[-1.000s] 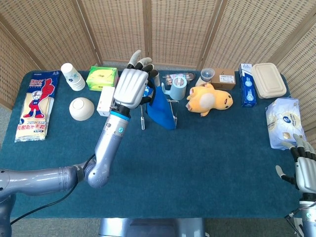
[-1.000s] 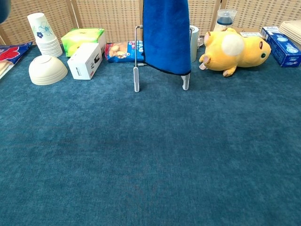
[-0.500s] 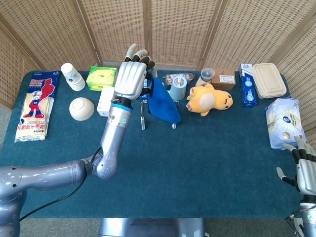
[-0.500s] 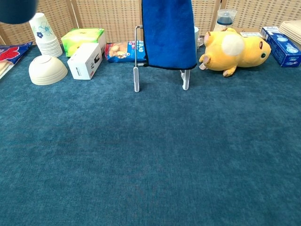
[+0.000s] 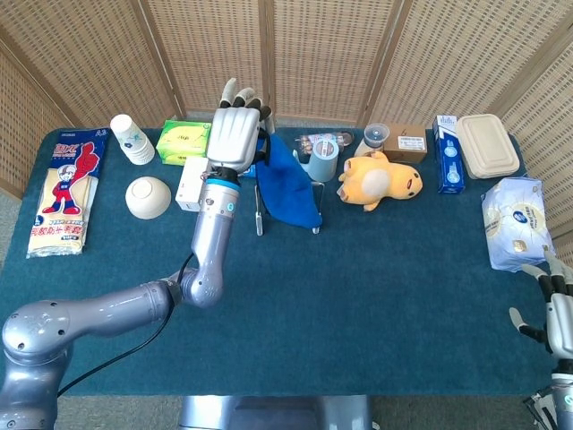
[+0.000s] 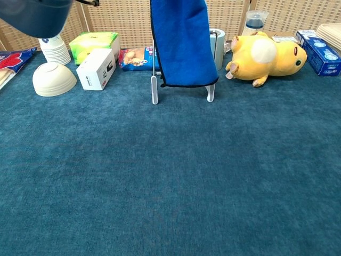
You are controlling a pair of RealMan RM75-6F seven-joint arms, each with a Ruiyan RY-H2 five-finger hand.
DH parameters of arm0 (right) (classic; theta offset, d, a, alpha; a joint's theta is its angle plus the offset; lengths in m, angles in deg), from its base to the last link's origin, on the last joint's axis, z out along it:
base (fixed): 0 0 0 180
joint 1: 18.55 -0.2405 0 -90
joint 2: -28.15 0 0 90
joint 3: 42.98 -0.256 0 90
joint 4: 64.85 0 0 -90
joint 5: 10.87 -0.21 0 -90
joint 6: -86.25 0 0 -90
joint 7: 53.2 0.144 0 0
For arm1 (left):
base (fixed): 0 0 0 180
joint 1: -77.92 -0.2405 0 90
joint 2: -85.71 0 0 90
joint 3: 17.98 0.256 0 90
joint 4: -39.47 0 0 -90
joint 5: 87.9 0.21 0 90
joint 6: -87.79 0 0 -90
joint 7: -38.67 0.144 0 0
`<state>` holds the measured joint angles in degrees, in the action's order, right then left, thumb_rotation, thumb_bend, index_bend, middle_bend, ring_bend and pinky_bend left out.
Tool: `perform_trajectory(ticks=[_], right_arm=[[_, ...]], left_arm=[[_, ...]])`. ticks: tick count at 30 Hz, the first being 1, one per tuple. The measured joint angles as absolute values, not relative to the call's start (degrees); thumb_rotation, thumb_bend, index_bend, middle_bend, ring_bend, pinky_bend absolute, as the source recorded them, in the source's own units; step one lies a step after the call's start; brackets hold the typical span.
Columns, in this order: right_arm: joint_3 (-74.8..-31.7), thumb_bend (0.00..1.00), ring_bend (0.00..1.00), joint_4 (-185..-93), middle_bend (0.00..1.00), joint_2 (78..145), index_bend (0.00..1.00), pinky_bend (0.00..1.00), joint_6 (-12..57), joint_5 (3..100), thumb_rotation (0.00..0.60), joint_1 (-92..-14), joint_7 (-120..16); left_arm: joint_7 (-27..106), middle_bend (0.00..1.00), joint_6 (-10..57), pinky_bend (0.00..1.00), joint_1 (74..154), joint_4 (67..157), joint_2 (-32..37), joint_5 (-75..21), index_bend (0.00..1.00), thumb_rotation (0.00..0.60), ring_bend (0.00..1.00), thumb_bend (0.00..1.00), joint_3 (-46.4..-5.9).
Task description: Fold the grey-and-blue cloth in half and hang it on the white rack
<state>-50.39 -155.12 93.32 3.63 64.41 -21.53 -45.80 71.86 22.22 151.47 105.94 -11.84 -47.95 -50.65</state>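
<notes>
The blue cloth (image 5: 286, 190) hangs from my left hand at the white rack (image 5: 260, 215) at the back middle of the table. In the chest view the cloth (image 6: 183, 42) drapes down between the rack's two white legs (image 6: 154, 89), its hem slanting just above the tabletop. My left hand (image 5: 235, 134) hovers back-up over the cloth's top left corner, which runs in under the palm; the grip itself is hidden. My right hand (image 5: 560, 313) sits low at the table's front right edge, fingers spread and holding nothing.
Behind and left of the rack are a white box (image 5: 191, 182), a green tissue box (image 5: 185, 141), a bowl (image 5: 148, 197) and stacked paper cups (image 5: 132, 139). A yellow plush (image 5: 378, 179) and a pale blue cup (image 5: 322, 161) stand right of it. Packets line both table ends.
My left hand has moved back and left above the rack, and the cloth has swung left with it. My right hand has barely moved at the frame edge.
</notes>
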Motion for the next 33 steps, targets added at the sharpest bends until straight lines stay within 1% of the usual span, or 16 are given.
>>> perform_trajectory(ticks=[10, 20, 33], right_arm=[[-50.44, 0.26, 0.00, -156.01, 0.05, 92.92, 0.21, 0.00, 3.35, 63.91, 0.600, -20.85, -46.55], [-50.75, 0.26, 0.00, -156.20, 0.05, 92.72, 0.21, 0.00, 3.67, 63.11, 0.600, -20.63, -46.93], [-51.38, 0.26, 0.00, -156.99, 0.05, 92.54, 0.21, 0.00, 3.90, 61.72, 0.600, -20.49, -48.39]], left_arm=[[68.01, 0.44, 27.25, 0.00, 155.75, 91.72, -17.51, -47.17, 0.77, 0.600, 0.21, 0.54, -50.90], [62.36, 0.43, 32.80, 0.00, 160.88, 77.69, -23.95, -44.45, 0.77, 0.600, 0.21, 0.54, -50.86], [55.09, 0.43, 40.20, 0.00, 167.04, 60.33, -29.89, -41.92, 0.77, 0.600, 0.21, 0.54, -51.71]])
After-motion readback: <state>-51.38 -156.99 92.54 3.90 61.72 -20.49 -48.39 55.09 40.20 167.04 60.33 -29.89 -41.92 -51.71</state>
